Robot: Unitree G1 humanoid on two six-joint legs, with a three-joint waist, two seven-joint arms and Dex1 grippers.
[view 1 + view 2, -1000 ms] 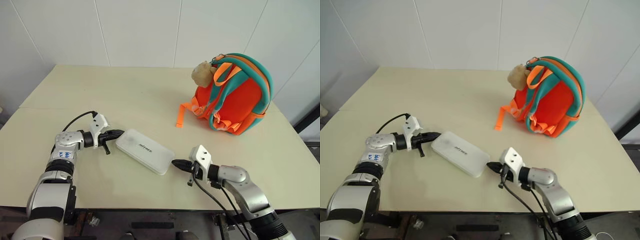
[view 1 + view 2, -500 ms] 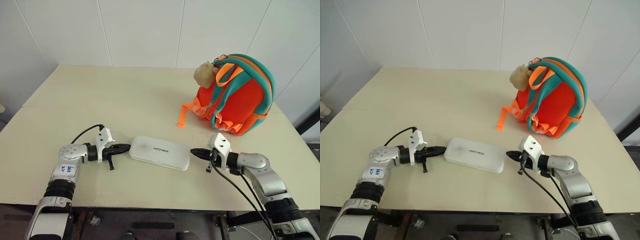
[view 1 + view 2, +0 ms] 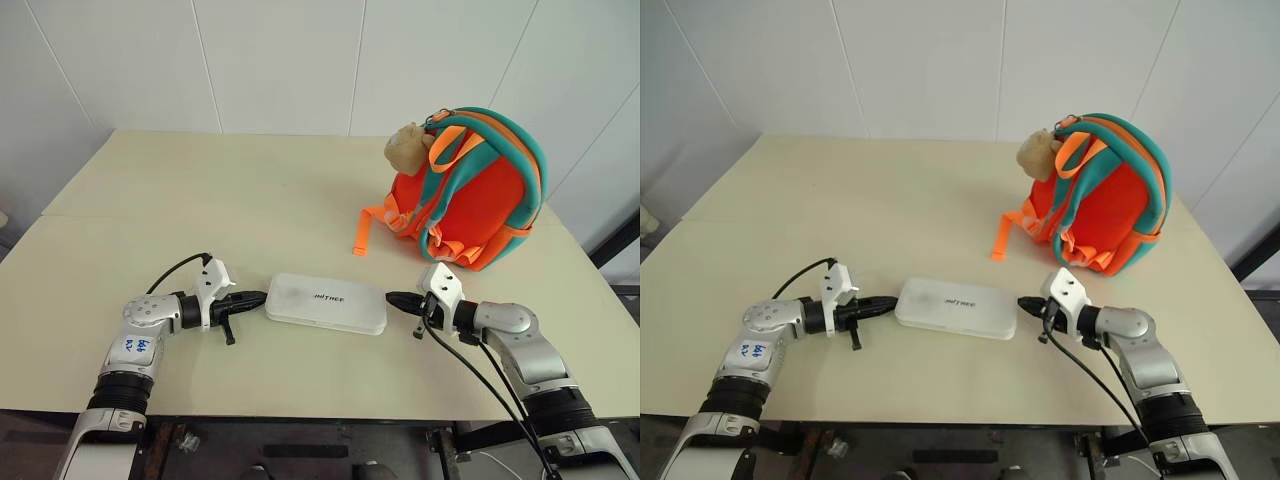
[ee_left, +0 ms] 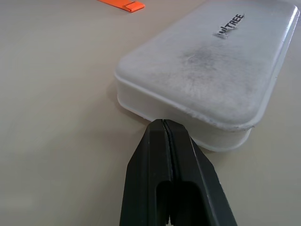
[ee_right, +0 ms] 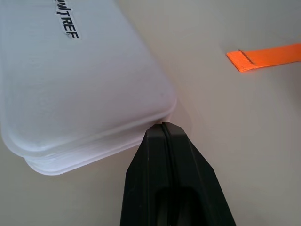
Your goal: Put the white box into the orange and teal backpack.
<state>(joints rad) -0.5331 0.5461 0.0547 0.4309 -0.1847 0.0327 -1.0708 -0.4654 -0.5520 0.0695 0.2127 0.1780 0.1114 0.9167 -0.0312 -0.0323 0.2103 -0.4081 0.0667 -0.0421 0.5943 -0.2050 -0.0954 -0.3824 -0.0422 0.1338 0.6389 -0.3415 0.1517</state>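
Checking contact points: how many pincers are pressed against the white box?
2. The left pincer, shut, meets the white box at its left end; the right pincer, shut, at its right end.

Bright, even, diffuse light across the pale table [image 3: 250,190] and wall, apparently from overhead. Soft, faint shadows under the orange and teal backpack [image 3: 470,190] and white box [image 3: 326,303]. No glare. Head views sharp throughout. Wrist close-ups crisp on lettering, slightly soft at near fingers [image 4: 171,188].
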